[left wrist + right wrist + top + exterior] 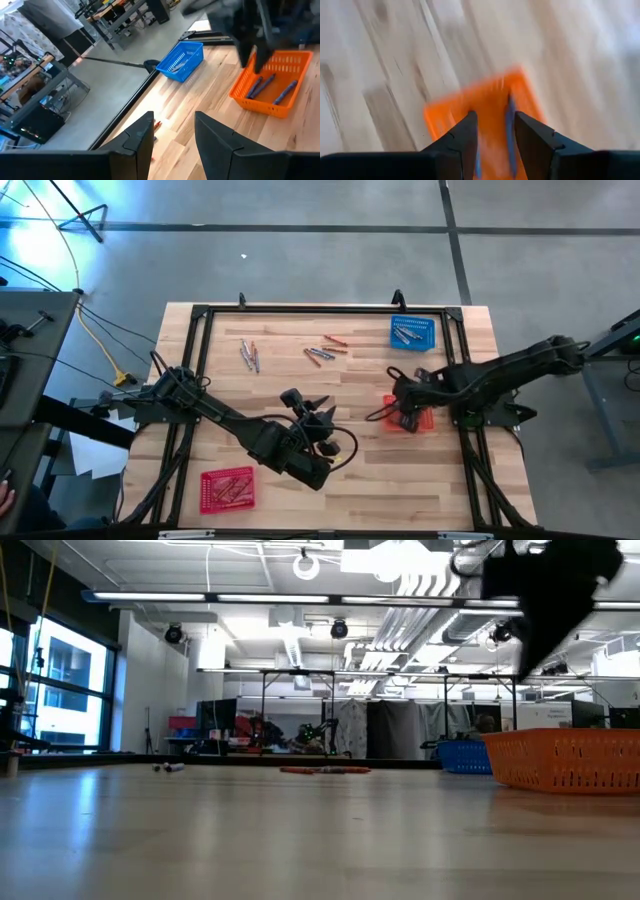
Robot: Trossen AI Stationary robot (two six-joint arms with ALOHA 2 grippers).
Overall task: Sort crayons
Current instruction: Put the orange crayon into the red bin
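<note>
Parted right gripper point(492, 137) fingers are seen over the orange basket point(295, 62), where grey-blue crayons point(272, 87) are being dropped; loose crayons point(322, 352) remain across the table point(440, 480), so another pick is likely needed, while the open left gripper point(172, 137) waits mid-table

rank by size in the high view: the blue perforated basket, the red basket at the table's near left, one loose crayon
1. red perforated plastic basket, slightly largest
2. blue perforated plastic basket, close to it, nearly alike
3. loose red-orange crayon stick, far smallest
</note>
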